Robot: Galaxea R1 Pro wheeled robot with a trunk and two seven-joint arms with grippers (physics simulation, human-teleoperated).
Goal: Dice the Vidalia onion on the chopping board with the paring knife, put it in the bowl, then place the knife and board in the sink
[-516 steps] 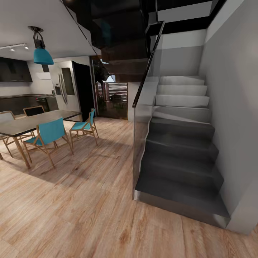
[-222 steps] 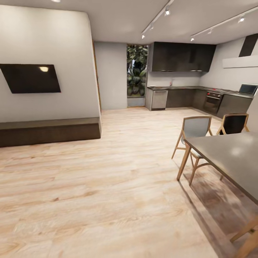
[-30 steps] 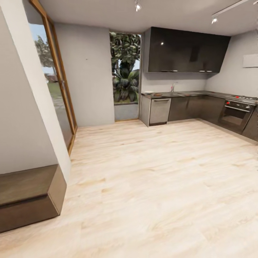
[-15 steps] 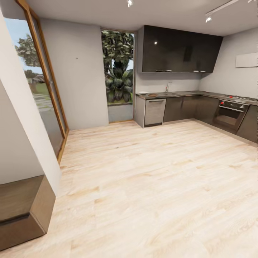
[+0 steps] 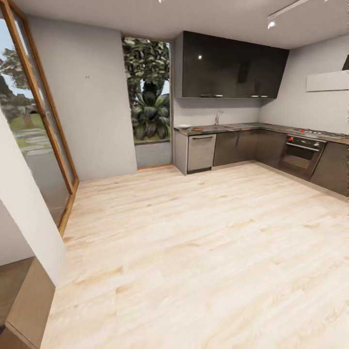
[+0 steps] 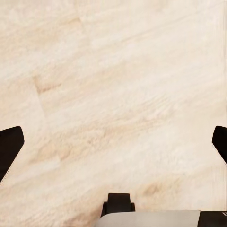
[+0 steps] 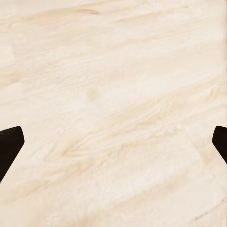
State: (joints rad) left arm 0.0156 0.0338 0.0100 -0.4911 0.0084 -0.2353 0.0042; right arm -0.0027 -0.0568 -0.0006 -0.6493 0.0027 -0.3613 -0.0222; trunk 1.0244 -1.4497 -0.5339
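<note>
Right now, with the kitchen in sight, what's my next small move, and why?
Probably keep driving forward across the floor toward the countertop by the tap. The counter is far off across bare boards, out of arm's reach. Both wrist views look down at floor, with the left gripper and right gripper open and holding nothing.

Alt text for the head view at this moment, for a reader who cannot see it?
An L-shaped kitchen stands across a pale wooden floor: a grey countertop with a chrome tap, dark wall cabinets above, and an oven on the right. Glass doors line the left.
</note>
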